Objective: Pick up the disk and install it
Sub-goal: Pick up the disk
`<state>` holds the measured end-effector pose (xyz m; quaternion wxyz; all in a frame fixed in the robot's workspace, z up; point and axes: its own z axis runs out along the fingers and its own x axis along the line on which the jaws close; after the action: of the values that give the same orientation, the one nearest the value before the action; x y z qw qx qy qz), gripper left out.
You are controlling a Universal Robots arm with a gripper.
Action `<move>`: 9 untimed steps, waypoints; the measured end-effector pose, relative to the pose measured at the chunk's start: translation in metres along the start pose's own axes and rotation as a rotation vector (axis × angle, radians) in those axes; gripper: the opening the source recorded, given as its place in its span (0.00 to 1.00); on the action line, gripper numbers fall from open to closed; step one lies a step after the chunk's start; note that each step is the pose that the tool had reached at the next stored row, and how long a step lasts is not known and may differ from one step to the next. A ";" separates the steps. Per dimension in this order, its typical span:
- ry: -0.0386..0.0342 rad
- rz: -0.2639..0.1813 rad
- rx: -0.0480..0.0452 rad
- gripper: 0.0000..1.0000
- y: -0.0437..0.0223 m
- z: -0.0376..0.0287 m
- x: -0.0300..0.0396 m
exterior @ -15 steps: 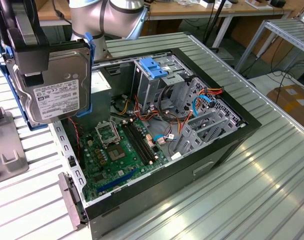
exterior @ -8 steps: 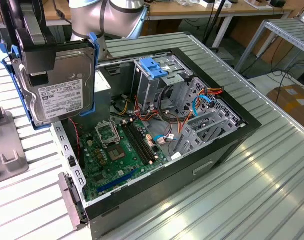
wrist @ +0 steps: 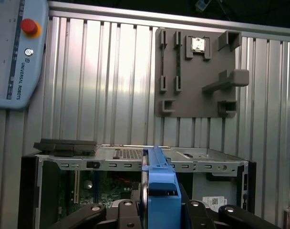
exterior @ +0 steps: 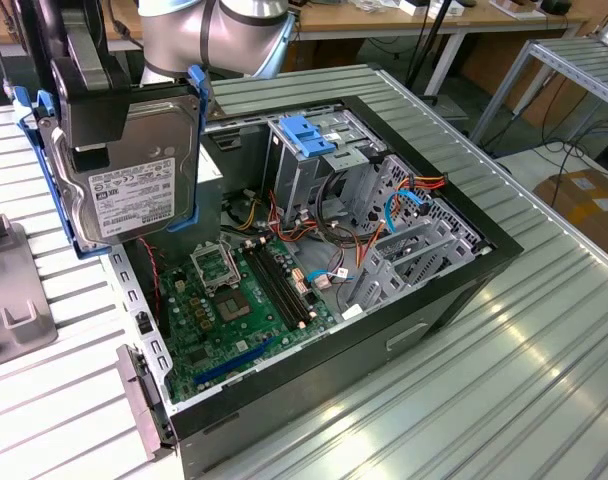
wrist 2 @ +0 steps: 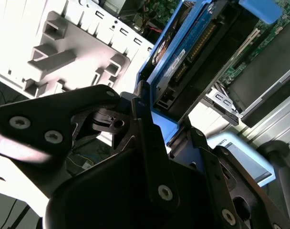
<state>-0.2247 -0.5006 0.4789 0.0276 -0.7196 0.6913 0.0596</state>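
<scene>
The fingers [exterior: 89,125] are clamped on the disk [exterior: 134,190], which hangs on edge with its long axis reaching down away from them, above the open case's [exterior: 404,340] corner at the exterior view's left, the drive cage [exterior: 314,170] well apart across the motherboard [exterior: 239,300].

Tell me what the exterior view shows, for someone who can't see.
The robot's jaws hold the disk, in its blue frame, in the air near the open computer case on a metal table. A green circuit board and coloured cables lie inside.
</scene>
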 end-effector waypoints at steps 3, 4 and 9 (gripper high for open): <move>-0.0001 0.000 0.0000 0.37 -0.0021 0.0000 0.0005; 0.0000 0.000 0.0000 0.37 -0.0037 -0.0001 0.0009; 0.0000 0.000 0.0000 0.37 -0.0080 -0.0002 0.0017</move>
<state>-0.2166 -0.5020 0.4786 0.0276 -0.7196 0.6913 0.0596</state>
